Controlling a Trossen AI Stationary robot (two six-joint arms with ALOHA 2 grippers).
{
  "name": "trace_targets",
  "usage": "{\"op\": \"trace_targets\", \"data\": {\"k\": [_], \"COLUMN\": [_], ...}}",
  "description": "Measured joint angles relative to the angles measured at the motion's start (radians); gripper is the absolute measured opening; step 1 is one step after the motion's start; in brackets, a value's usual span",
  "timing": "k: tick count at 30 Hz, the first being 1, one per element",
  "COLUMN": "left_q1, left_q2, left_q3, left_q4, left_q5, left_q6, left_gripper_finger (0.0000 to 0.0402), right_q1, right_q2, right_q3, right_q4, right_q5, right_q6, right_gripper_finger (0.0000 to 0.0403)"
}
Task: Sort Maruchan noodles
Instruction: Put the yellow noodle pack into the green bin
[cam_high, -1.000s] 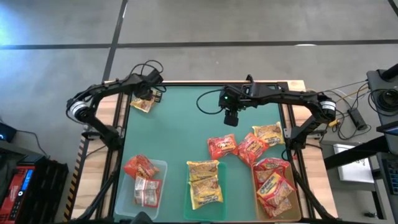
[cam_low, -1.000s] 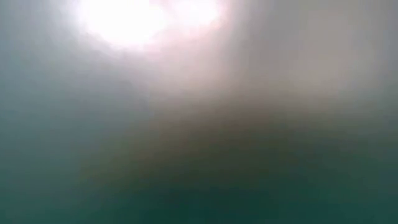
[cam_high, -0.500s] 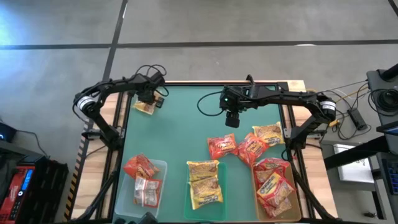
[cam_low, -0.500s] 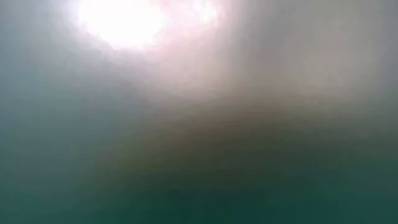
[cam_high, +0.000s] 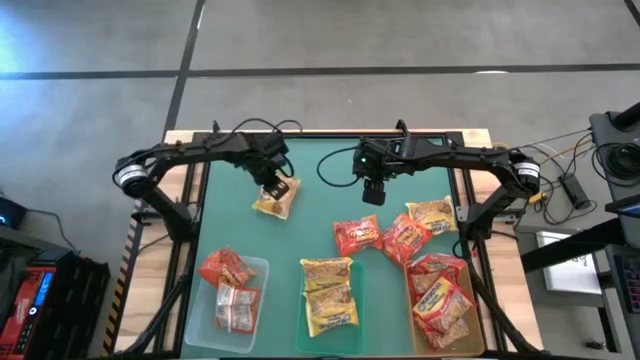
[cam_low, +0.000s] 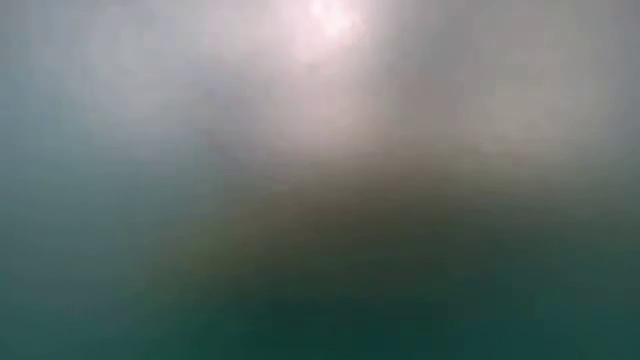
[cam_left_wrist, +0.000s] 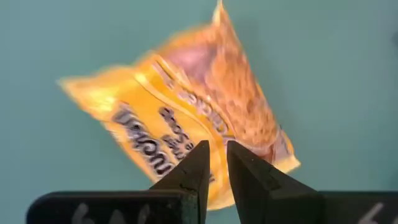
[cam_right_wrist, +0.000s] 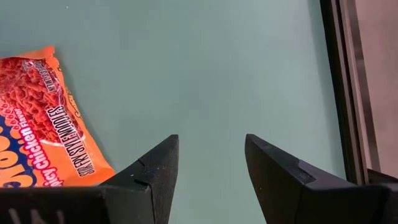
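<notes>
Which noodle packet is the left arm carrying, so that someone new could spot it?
Start at the green table mat and find the left gripper, out over the mat's far-left part. Pinched in its shut jaws hangs a yellow packet. It is the only packet off by itself, far from the trays and the loose red ones to the right.
</notes>
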Motion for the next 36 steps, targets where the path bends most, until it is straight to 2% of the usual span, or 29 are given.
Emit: {"op": "trace_targets", "data": {"k": [2,4,5,6,9,12,14,17,27,30,36], "left_q1": [-0.032,-0.054,-0.055,-0.055,-0.067,-0.117,-0.160,-0.199,-0.203,-0.206,-0.237], "left_q2": [-0.032,-0.060,-0.064,-0.067,-0.068,-0.071,-0.071,-0.072,0.012,0.050,0.047], "left_q3": [0.020,0.012,0.003,-0.007,-0.052,-0.110,-0.139,-0.180,-0.212,-0.212,-0.215], "left_q4": [-0.009,-0.015,-0.029,-0.055,-0.127,-0.117,-0.094,-0.020,0.354,0.487,0.705], "left_q5": [-0.115,-0.293,-0.348,-0.356,-0.305,-0.224,-0.218,-0.225,-0.228,-0.171,0.089], "left_q6": [-0.006,-0.082,-0.126,-0.157,-0.242,-0.273,-0.287,-0.310,-0.283,-0.250,-0.147], "left_gripper_finger": [0.0040,0.0040,0.0040,0.0040,0.0040,0.0040,0.0040,0.0040,0.0040,0.0040,0.0040], "right_q1": [0.000,0.000,0.000,0.000,0.000,0.003,0.003,0.003,0.005,0.008,0.010], "right_q2": [0.000,0.000,0.000,0.000,0.000,0.000,0.000,0.000,0.000,0.000,0.000], "right_q3": [0.000,0.000,0.000,0.000,-0.007,-0.031,-0.058,-0.103,-0.266,-0.304,-0.342], "right_q4": [0.000,0.001,0.001,0.003,0.025,0.051,0.081,0.127,0.377,0.440,0.552], "right_q5": [0.000,0.000,0.000,-0.001,-0.009,-0.039,-0.087,-0.135,-0.173,-0.233,-0.340], "right_q6": [0.000,0.008,0.017,0.024,0.035,0.035,0.035,0.045,0.132,0.132,0.168], "right_gripper_finger": [0.0173,0.0173,0.0173,0.0173,0.0173,0.0173,0.0173,0.0173,0.0173,0.0173,0.0173]}}
